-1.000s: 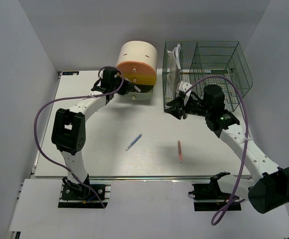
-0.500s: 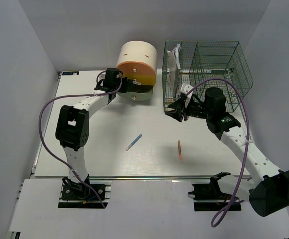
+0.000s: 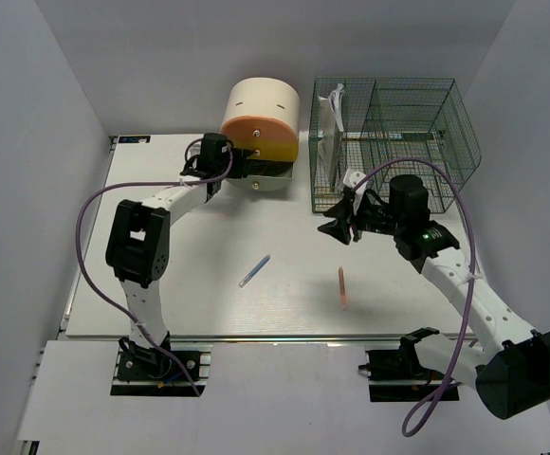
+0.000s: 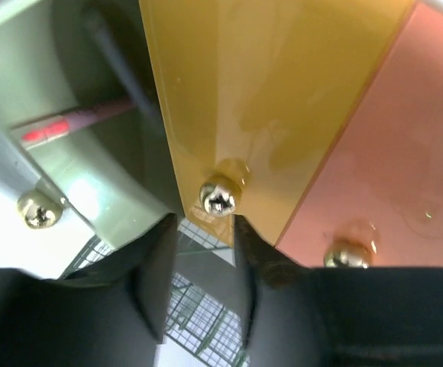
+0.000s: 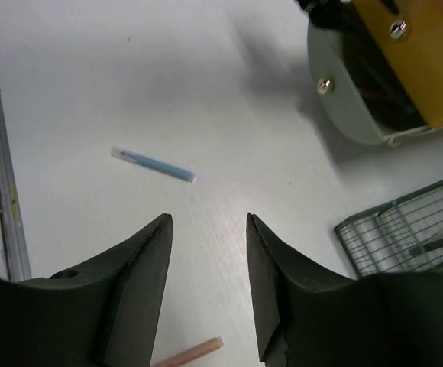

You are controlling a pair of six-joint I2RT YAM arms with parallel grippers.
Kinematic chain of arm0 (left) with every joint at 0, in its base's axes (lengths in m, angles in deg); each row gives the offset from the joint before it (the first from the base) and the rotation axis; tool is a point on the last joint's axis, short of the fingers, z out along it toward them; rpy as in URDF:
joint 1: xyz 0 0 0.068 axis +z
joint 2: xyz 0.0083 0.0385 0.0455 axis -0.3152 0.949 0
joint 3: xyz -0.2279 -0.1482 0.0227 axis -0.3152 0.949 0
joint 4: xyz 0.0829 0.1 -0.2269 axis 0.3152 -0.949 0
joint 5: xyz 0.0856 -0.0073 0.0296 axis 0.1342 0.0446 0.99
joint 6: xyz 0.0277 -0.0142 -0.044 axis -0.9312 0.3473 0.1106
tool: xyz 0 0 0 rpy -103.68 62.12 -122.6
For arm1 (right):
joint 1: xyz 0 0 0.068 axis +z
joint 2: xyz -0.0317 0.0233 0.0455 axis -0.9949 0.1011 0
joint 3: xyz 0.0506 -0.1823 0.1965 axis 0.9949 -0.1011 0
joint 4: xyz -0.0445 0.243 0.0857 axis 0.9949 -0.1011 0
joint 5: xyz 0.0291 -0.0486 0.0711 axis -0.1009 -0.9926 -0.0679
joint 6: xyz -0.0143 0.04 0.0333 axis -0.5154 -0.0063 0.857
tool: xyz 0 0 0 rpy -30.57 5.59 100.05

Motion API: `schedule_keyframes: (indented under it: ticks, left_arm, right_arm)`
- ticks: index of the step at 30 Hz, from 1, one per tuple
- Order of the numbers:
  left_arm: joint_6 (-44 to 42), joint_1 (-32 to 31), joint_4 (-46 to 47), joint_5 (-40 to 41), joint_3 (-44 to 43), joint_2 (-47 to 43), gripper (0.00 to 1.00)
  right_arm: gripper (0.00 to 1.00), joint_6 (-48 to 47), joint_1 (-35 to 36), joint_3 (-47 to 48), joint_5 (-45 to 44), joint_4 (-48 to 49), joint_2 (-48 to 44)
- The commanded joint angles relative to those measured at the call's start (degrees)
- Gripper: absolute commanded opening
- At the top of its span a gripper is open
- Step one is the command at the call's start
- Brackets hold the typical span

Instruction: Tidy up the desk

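Note:
The white desk (image 3: pixel 180 284) holds a blue pen (image 3: pixel 254 271) and a pink pencil (image 3: pixel 342 287) near its middle. My left gripper (image 3: pixel 247 164) is at the front of the cream, orange and yellow drawer box (image 3: pixel 261 114). In the left wrist view its jaws (image 4: pixel 205 223) stand slightly apart just below the metal knob (image 4: pixel 219 196) of the yellow drawer, not closed on it. My right gripper (image 3: pixel 337 227) is open and empty above the desk, in front of the green mesh organizer (image 3: pixel 398 128). The right wrist view shows the blue pen (image 5: pixel 153 164) and the pencil's end (image 5: pixel 191 353).
The box's bottom grey-green drawer (image 4: pixel 76 153) is pulled out and holds a reddish pen and a dark one. A white packet (image 3: pixel 332 128) stands in the organizer's left compartment. A metal rail (image 3: pixel 256 337) runs along the desk's front edge. Grey walls enclose the back and sides.
My right gripper has drawn back from the organizer's front toward the desk's middle. My left gripper has shifted slightly closer to the drawer box's front.

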Motion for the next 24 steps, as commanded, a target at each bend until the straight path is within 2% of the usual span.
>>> schedule_keyframes:
  ticks: [1,2,3,4,6,7,9,11,13,14,16,18,20,22,24]
  left_arm:
    - [-0.23,-0.24,4.55,-0.45,3.19,-7.10,0.42]
    - [-0.75,-0.24,5.25,-0.45,3.90,-7.90,0.39]
    - [-2.24,-0.24,6.65,-2.97,4.77,-9.04,0.35]
    - [-3.21,-0.24,7.36,-3.34,6.70,-10.88,0.24]
    - [-7.49,-0.24,10.33,-5.35,8.99,-13.35,0.16]
    - [-8.66,-0.24,11.83,-6.76,10.48,-14.41,0.09]
    - [-11.64,0.29,20.31,-10.10,18.29,-18.88,0.04]
    - [-13.49,0.29,25.88,-12.57,26.44,-23.26,0.03]
    - [-17.79,0.29,28.46,-15.98,29.90,-25.74,0.08]
    - [-20.16,0.29,27.85,-16.79,31.75,-28.19,0.17]
    - [-33.03,-0.58,16.40,-17.33,30.55,-31.36,0.31]
    - [-40.45,-1.12,10.03,-16.18,28.96,-33.65,0.37]
    - [-46.17,-1.12,1.96,-14.78,27.81,-35.32,0.42]
    - [-49.08,-1.12,-1.67,-12.07,28.16,-39.27,0.46]
    - [-52.69,-1.12,-5.98,-9.77,31.41,-43.58,0.51]
  right_arm:
    - [0.48,0.30,-0.09,-1.17,-1.00,-3.89,-0.26]
    - [0.46,1.17,0.00,-1.17,-1.00,-4.68,-0.26]
    - [0.39,3.27,-0.09,-0.99,-3.96,-6.77,0.61]
    - [0.35,4.07,0.00,-0.99,-5.21,-7.75,0.88]
    - [0.26,5.83,0.08,-1.78,-8.89,-10.30,1.59]
    - [0.24,6.19,0.17,-2.39,-9.96,-10.57,1.68]
    - [0.20,5.41,0.26,-3.97,-12.33,-12.06,1.68]
    - [0.19,6.18,0.35,-4.42,-14.87,-13.82,3.33]
    - [0.20,8.11,0.44,-3.63,-16.55,-18.03,5.71]
    - [0.28,9.43,0.26,-3.02,-19.43,-19.35,8.76]
    - [0.32,10.32,0.17,0.21,-20.60,-25.58,14.12]
    - [0.36,10.76,0.26,1.90,-21.04,-28.58,16.69]
    - [0.39,11.29,0.35,2.61,-21.91,-30.08,18.19]
    - [0.45,11.73,0.79,2.17,-23.58,-29.56,18.55]
    - [0.46,12.17,1.14,2.35,-24.99,-29.91,19.34]
